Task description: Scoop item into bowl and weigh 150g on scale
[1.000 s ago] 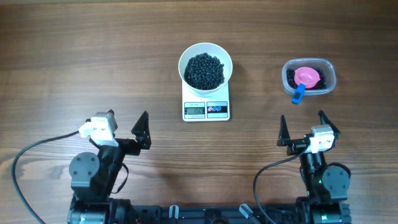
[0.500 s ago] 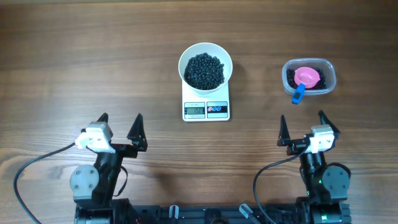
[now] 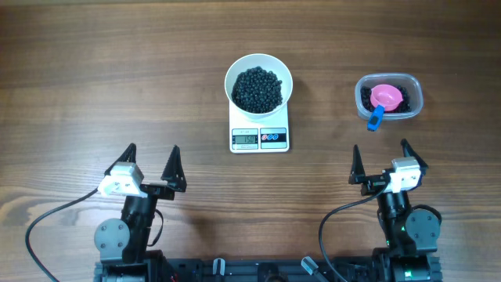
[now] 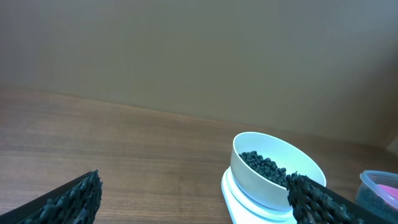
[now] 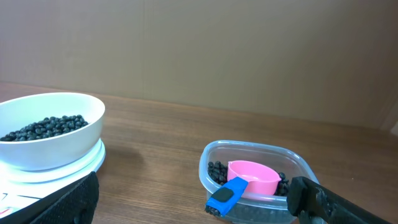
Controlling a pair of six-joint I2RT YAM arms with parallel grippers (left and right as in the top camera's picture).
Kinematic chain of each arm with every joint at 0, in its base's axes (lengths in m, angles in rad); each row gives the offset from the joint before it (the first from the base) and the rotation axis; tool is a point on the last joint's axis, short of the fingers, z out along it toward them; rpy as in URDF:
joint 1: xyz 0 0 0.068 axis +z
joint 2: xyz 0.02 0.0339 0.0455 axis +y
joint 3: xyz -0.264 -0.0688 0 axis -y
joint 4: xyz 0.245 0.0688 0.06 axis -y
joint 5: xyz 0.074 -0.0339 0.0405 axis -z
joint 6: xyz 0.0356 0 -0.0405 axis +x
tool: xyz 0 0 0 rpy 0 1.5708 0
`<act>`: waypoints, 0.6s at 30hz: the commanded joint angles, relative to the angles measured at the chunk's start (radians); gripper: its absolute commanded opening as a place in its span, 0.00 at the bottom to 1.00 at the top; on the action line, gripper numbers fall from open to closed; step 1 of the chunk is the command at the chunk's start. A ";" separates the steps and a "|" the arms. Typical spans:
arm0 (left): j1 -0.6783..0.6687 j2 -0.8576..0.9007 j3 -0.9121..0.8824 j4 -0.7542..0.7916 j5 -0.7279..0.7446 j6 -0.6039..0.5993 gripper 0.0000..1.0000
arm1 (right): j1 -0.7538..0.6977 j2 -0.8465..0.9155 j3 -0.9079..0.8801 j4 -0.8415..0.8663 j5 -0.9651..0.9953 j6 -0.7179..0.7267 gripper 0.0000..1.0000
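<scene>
Since the earlier frame only the left arm has moved. It has drawn back toward the near edge and turned, so the left claw (image 3: 153, 149) now points straight ahead instead of slanting to the right. The right claw (image 3: 380, 146) has not changed its place. Both claws stand wide open and hold nothing.

The bowl (image 3: 232, 72) sits on the scale (image 3: 259, 139) in the middle of the counter (image 3: 94, 70), and the pellets (image 3: 258, 88) fill it to a good level. More pellets remain in the tub (image 3: 417, 98) at the right, where the scoop (image 3: 387, 96) lies with its handle (image 3: 376, 117) over the near rim.

The scooping seems finished, and what remains is probably to confirm the weight. To do this well, both claws should keep well apart from the scale and bowl, so that nothing presses on them. The display (image 3: 246, 139) shows digits, but they are too small to read with certainty. If the weight is short, the right claw is the nearer one to the scoop. It should take the handle and add only a few pellets at a time.

I count one bowl, one scale, one tub, one scoop and two claws. The pellets are too many to count.
</scene>
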 commanded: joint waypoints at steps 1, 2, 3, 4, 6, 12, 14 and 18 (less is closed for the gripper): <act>0.006 -0.012 -0.032 0.034 0.009 -0.005 1.00 | 0.003 -0.012 -0.002 0.001 0.005 -0.008 0.99; 0.006 -0.012 -0.039 0.046 0.008 -0.005 1.00 | 0.003 -0.012 -0.002 0.001 0.005 -0.008 1.00; 0.006 -0.012 -0.047 0.058 0.008 -0.005 1.00 | 0.003 -0.012 -0.002 0.001 0.005 -0.008 1.00; 0.006 -0.012 -0.057 0.072 0.008 -0.005 1.00 | 0.003 -0.012 -0.002 0.001 0.005 -0.008 1.00; 0.006 -0.012 -0.083 0.107 0.008 -0.005 1.00 | 0.003 -0.012 -0.002 0.001 0.005 -0.008 1.00; 0.011 -0.012 -0.084 0.095 0.004 -0.005 1.00 | 0.003 -0.012 -0.002 0.001 0.005 -0.008 1.00; 0.011 -0.012 -0.084 0.068 0.005 -0.005 1.00 | 0.003 -0.012 -0.002 0.001 0.006 -0.008 1.00; 0.011 -0.012 -0.084 -0.017 0.005 -0.005 1.00 | 0.003 -0.012 -0.002 0.001 0.006 -0.007 1.00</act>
